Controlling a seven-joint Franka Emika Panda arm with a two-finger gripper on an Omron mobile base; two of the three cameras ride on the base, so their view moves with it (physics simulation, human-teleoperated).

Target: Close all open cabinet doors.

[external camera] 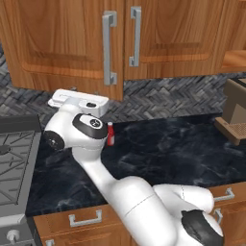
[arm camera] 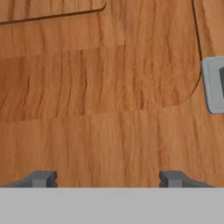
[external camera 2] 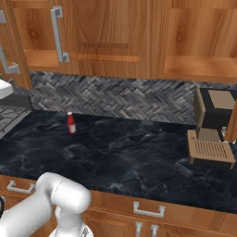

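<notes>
The gripper is hovering with its fingertips spread wide and holding nothing, facing the lower panel of the left cabinet door at close range. That door is standing slightly ajar above the stove, its grey bar handle running vertically just to the claw's right. No readable writing anywhere.
</notes>
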